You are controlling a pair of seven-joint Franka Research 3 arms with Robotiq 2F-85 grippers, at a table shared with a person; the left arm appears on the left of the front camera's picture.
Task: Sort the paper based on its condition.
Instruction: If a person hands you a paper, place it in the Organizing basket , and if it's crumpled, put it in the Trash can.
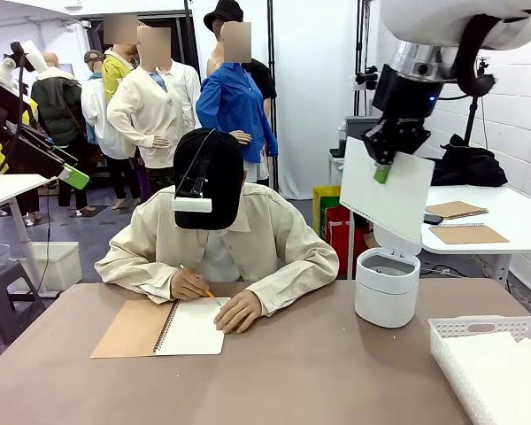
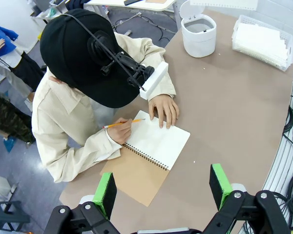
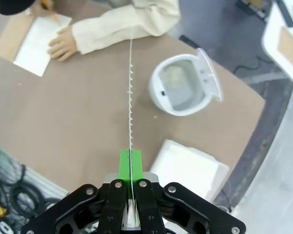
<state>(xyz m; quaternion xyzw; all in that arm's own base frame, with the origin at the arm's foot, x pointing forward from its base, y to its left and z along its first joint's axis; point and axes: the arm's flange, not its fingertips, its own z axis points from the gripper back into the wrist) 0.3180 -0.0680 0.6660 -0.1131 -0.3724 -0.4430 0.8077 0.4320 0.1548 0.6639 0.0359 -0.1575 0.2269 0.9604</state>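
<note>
High above the table's right side, my right gripper [image 1: 382, 168] is shut on the top edge of a flat white sheet of paper [image 1: 389, 199]. The sheet hangs tilted, with a row of torn spiral holes along one edge. In the right wrist view the paper [image 3: 130, 92] runs edge-on from between the green pads of my right gripper [image 3: 131, 168]. More white paper [image 1: 504, 372] lies stacked in the basket. My left gripper [image 2: 162, 184] stands open and holds nothing, high at the table's left edge, angled down toward the notebook.
A white bin [image 1: 387, 288] with its lid up stands right under the hanging sheet. A white slotted basket [image 1: 451, 329] sits at the near right corner. Across the table a person writes with a pencil in an open spiral notebook [image 1: 159, 328].
</note>
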